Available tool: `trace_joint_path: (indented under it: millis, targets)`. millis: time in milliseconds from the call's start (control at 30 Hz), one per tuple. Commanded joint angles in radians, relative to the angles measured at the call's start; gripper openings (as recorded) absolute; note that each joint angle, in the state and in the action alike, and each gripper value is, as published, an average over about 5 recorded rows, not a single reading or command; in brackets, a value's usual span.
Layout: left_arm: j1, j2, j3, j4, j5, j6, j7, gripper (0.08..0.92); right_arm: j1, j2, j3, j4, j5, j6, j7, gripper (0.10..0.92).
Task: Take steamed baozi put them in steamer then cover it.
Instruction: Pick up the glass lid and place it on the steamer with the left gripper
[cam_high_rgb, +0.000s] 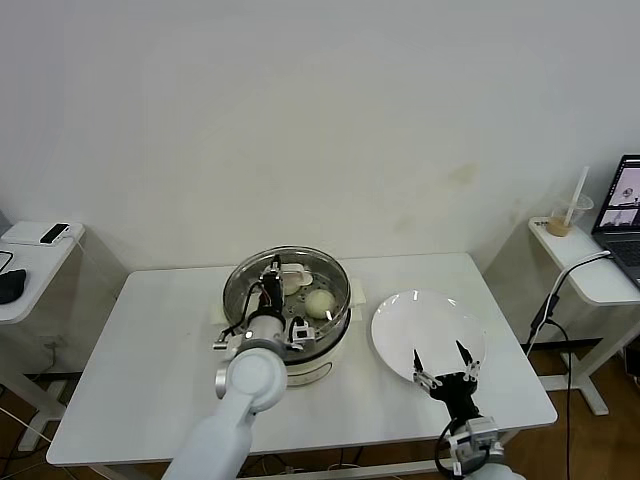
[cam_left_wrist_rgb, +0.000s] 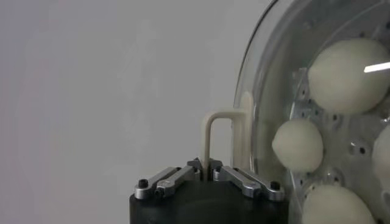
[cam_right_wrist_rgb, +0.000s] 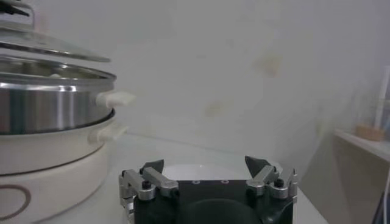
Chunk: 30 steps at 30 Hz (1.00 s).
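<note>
The steamer (cam_high_rgb: 300, 345) sits near the middle of your white desk (cam_high_rgb: 150, 350), steel pot on its cream base, and no brand or lettering on it can be read from any view. Your left gripper (cam_left_wrist_rgb: 204, 170) is pinched shut on the cream handle (cam_left_wrist_rgb: 220, 131) of the cover (cam_high_rgb: 285, 285), holding the glass lid just above the pot rim, slightly tilted, with a gap showing in the right wrist view. Through the glass you can see the steamed baozi (cam_left_wrist_rgb: 297, 145) resting on the perforated tray. Your right gripper (cam_high_rgb: 445, 362) hovers with its fingers spread over the near edge of the white plate (cam_high_rgb: 400, 320), just beside the steamer.
</note>
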Motion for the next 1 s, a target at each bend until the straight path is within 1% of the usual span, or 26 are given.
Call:
trace_joint_path:
  millis: [33,700,1000]
  targets:
    - [0.002,-0.031,0.003,0.053,0.029,-0.006,-0.007,0.146,0.002,-0.002,-0.007,-0.005,0.0,0.002,0.0,0.823]
    - [0.016,-0.044,-0.015,0.061,0.031,-0.013,-0.023,0.146,-0.001,-0.004,-0.012,-0.003,0.0,0.004,-0.001,0.823]
    - [0.025,-0.058,-0.027,0.057,0.031,-0.02,-0.051,0.146,-0.002,-0.004,-0.019,-0.002,-0.001,0.003,-0.001,0.823]
